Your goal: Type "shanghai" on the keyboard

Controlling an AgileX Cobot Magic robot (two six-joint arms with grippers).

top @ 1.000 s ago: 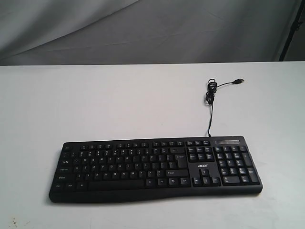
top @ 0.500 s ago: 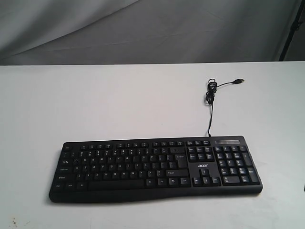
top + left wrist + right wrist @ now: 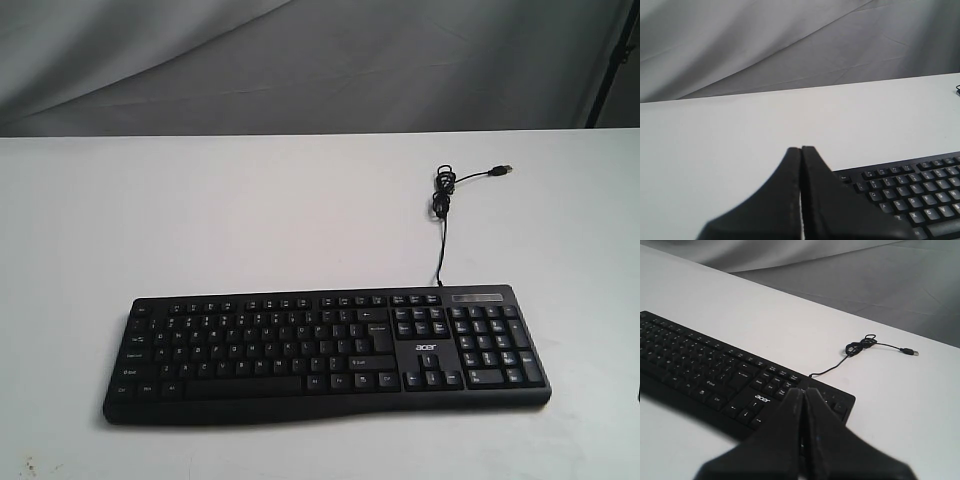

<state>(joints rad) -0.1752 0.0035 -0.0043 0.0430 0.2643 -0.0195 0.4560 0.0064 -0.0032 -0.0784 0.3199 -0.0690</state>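
Behind the closed right tool [image 3: 801,390], part of the keyboard [image 3: 715,370] lies hidden.

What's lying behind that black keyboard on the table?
Behind the keyboard its thin black cable runs over the white table, bunches into a small tangle, and ends in a loose USB plug. Beyond the table hangs grey cloth. Anything beneath the keyboard is covered.

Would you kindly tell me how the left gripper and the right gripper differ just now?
The left gripper points at the letter-key end of the keyboard; the right gripper points at its number-pad end. In its wrist view the left gripper's tip shows against bare table; the right gripper's tip shows against the keyboard. Both are shut, hold nothing, and touch no key.
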